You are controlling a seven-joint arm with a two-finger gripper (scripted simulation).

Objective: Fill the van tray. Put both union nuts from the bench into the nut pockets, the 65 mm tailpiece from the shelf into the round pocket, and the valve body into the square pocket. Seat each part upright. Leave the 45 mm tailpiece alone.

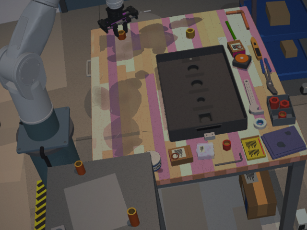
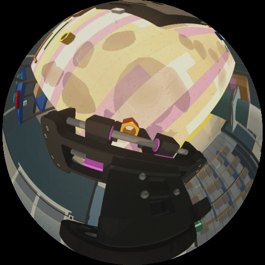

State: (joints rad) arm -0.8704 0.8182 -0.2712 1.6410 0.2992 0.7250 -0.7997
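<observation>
An orange union nut point(image 1: 121, 34) point(image 2: 128, 127) sits upright at the far left corner of the bench, and my open gripper is around it. A second, yellow union nut point(image 1: 190, 33) point(image 2: 67, 37) stands on the bench further right, beyond the tray. The dark van tray point(image 1: 201, 91) lies mid-bench with two round nut pockets, a smaller round pocket and a square pocket, all empty. Two orange tailpieces stand on the grey shelf in front: a shorter one point(image 1: 79, 167) and a taller one point(image 1: 133, 217). I cannot pick out the valve body for certain.
A purple pad point(image 1: 284, 142) lies at the bench's right front corner. A grey bin point(image 1: 280, 109) of red fittings, a wrench point(image 1: 251, 97), pliers point(image 1: 269, 76), tape measure point(image 1: 241, 60), small boxes point(image 1: 180, 154) and a red fitting point(image 1: 226, 144) ring the tray.
</observation>
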